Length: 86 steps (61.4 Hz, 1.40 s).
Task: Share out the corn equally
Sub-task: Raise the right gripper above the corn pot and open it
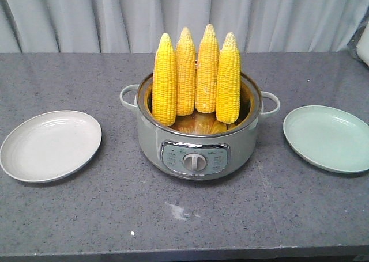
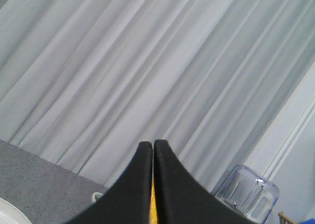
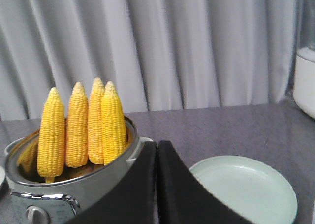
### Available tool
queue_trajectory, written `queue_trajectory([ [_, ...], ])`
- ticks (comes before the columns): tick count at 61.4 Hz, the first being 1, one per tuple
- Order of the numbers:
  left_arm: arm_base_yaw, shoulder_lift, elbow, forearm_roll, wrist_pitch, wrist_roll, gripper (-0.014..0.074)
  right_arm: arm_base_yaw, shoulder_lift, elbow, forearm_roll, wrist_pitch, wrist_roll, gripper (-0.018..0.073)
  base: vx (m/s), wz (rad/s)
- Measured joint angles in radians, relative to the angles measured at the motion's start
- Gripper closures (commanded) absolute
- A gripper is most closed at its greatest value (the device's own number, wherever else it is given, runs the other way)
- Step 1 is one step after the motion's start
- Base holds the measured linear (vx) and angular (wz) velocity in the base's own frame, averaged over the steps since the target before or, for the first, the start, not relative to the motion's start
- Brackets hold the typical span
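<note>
A: Grey speckled countertop [image 1: 259,221], pale curtain [image 1: 86,14] behind. Centre stage is the corn [image 1: 196,80]: four cobs standing upright, tips up, butt ends down in the pot [image 1: 199,152], leaning on its rim.

B: Any more inside?

A: Some yellow low in the pot. Cob or reflection, can't tell.

B: Plates?

A: Both bare. Grey plate [image 1: 51,144] on the left, green plate [image 1: 328,138] on the right, each well apart from the pot, approx. the same gap either side.

B: Grippers?

A: Left gripper [image 2: 153,144] has its fingers pressed tip to tip, nothing held. Right gripper [image 3: 157,145] is the same, closed and holding nothing. Neither shows in the front view.

B: So who's nearer?

A: Can't call it. Right wrist cam has the cobs in full, up and left of its fingers, w/ the green plate to the right. Left wrist cam aims at the curtain, w/ only a sliver of yellow behind its fingers.

B: Key relation?

A: Long axis is vertical. So I reckon the jaws must open first, come in from the side across a cob, then lift straight up to clear the rim. Two per plate looks like the split, if four's the total.
</note>
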Motion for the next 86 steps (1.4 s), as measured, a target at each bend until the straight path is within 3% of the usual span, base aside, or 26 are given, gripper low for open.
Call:
queue_trajectory([
  [12,0.000,0.150,-0.096,0.002,0.098,0.085,0.0593,0.000,0.242,-0.185,0.332,0.104,-0.469,0.0465,0.00,0.00],
  [16,0.000,0.201,-0.130,0.003,0.127,0.124,0.0578,0.000,0.311,-0.216,0.419,0.165,-0.603,0.0399,0.00,0.00],
  [23,0.000,0.279,-0.194,0.003,0.154,0.194,0.0523,0.000,0.384,-0.225,0.526,0.206,-0.739,0.0228,0.00,0.00],
  [29,0.000,0.336,-0.245,0.004,0.157,0.236,0.0435,0.000,0.426,-0.225,0.555,0.197,-0.773,0.0067,0.00,0.00],
  [36,0.000,0.390,-0.287,0.004,0.165,0.249,0.0302,0.000,0.458,-0.225,0.564,0.167,-0.773,-0.0060,0.00,0.00],
  [49,0.000,0.439,-0.298,-0.031,0.167,0.250,0.0114,0.000,0.465,-0.225,0.567,0.127,-0.759,-0.0069,0.00,0.00],
  [64,0.000,0.443,-0.298,-0.034,0.172,0.250,0.0102,0.000,0.550,-0.287,0.597,0.142,-0.751,-0.0053,0.00,0.00],
  [74,0.000,0.443,-0.298,-0.034,0.173,0.250,0.0104,0.006,0.755,-0.483,0.611,0.195,-0.776,-0.0053,0.00,0.00],
  [86,0.000,0.444,-0.298,-0.034,0.174,0.250,0.0104,0.104,1.036,-0.746,0.613,0.192,-0.777,-0.0050,0.00,0.00],
])
